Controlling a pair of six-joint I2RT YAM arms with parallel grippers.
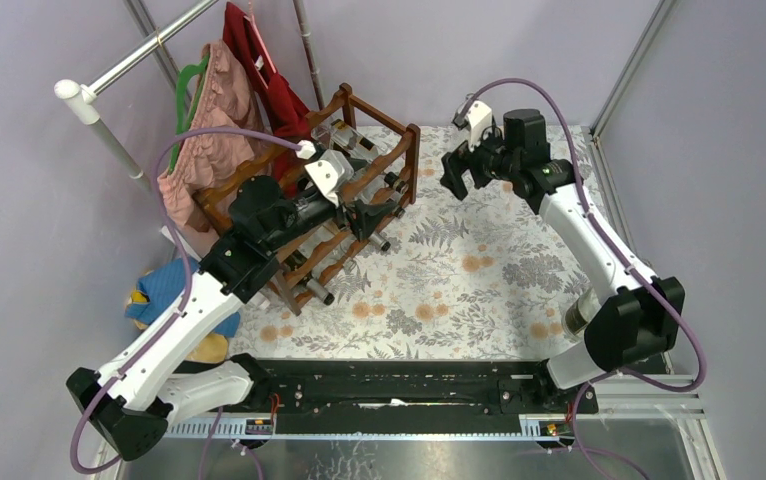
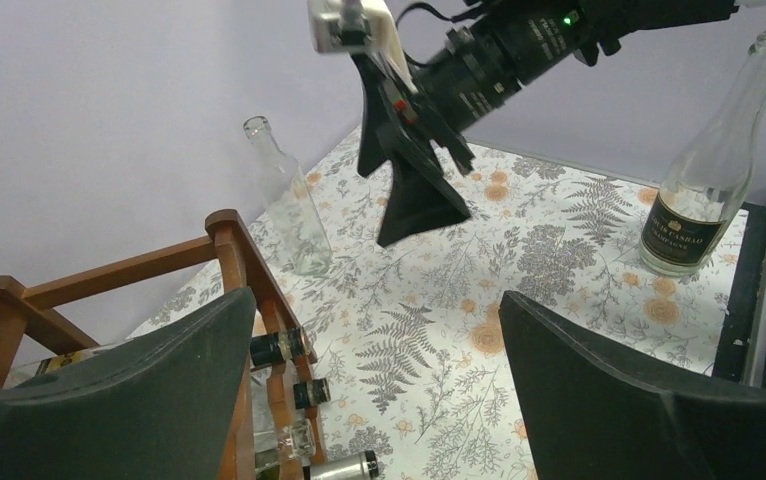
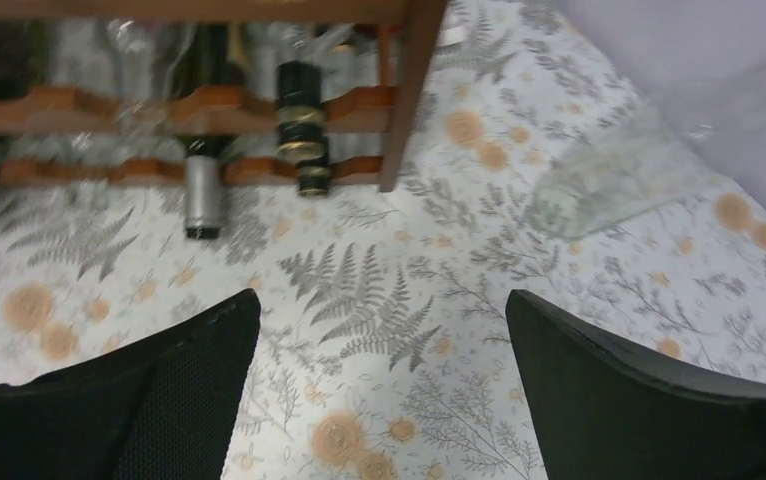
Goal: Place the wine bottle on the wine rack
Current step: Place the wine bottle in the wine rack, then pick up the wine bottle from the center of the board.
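Observation:
The dark wooden wine rack (image 1: 412,165) stands at the back left of the floral cloth, with several bottles lying in its tiers, their necks (image 3: 302,120) pointing out. An empty clear wine bottle (image 2: 294,210) stands upright just beyond the rack's corner post (image 2: 234,250). It shows blurred at the right of the right wrist view (image 3: 609,180). A second, labelled bottle (image 2: 704,180) stands farther right. My left gripper (image 2: 375,297) hovers open by the middle of the rack's front side. My right gripper (image 3: 381,295) hangs open above the cloth (image 1: 456,175), holding nothing.
Clothes (image 1: 219,110) hang from a white rail at the back left behind the rack. A blue and yellow plush toy (image 1: 164,300) lies left of the table by the left arm. Purple walls close in the back and sides.

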